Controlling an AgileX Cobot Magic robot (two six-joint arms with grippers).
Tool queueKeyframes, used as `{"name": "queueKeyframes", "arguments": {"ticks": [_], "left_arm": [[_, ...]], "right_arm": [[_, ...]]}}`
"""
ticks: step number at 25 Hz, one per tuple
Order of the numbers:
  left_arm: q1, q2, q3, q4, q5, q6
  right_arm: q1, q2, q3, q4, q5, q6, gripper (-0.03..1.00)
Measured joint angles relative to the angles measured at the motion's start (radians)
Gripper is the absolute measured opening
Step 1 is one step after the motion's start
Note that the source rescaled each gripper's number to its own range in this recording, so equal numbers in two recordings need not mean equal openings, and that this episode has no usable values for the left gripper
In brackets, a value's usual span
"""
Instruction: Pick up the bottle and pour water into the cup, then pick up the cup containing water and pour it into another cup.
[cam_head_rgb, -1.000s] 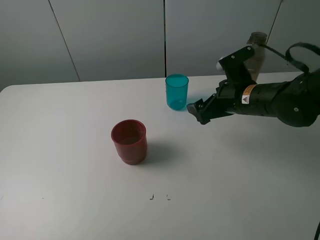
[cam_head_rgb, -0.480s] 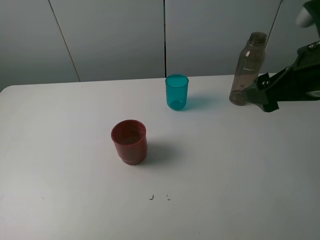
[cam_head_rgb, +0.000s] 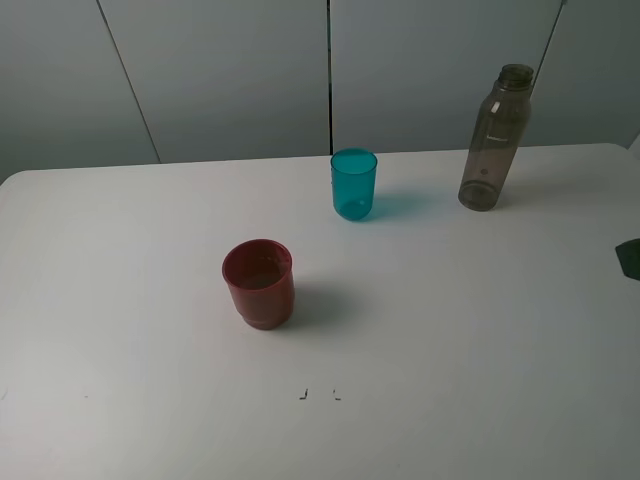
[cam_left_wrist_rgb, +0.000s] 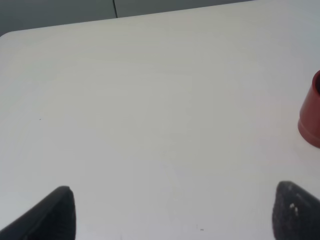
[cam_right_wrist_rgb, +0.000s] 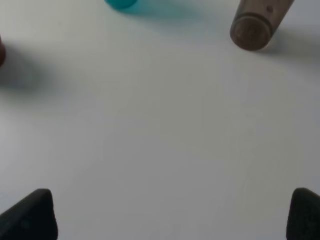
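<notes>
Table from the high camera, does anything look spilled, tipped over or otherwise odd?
Nothing stands out. The bottle, the teal cup and the red cup all stand upright and apart on the white table, with no puddle or visible damage.

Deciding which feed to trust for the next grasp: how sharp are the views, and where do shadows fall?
Exterior high: sharp, evenly lit; the red cup and teal cup cast soft shadows to their right. Right wrist: soft, the bottle base blurred. Left wrist: clear on the table, fingertips out of focus.
</notes>
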Motion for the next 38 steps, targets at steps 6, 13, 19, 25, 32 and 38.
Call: {"name": "queueKeyframes", "arguments": {"ticks": [6, 13, 19, 25, 32, 38], "left_arm": [[0.000, 0.000, 0.000, 0.000, 0.000, 0.000], [0.000, 0.000, 0.000, 0.000, 0.000, -0.007], [0.000, 0.000, 0.000, 0.000, 0.000, -0.007], [0.000, 0.000, 0.000, 0.000, 0.000, -0.007], [0.000, 0.000, 0.000, 0.000, 0.000, -0.007], [0.000, 0.000, 0.000, 0.000, 0.000, -0.007]], "right_arm": [[0.000, -0.197, 0.000, 0.047, 0.134, 0.000, 1.00], [0.000, -0.377, 0.000, 0.065, 0.124, 0.002, 1.00], [0.000, -0.489, 0.056, 0.065, 0.115, 0.002, 1.00], [0.000, -0.515, 0.109, 0.090, 0.085, 0.006, 1.00], [0.000, -0.515, 0.109, 0.092, 0.081, 0.006, 1.00], [-0.057, -0.515, 0.109, 0.092, 0.081, 0.006, 1.00]]}}
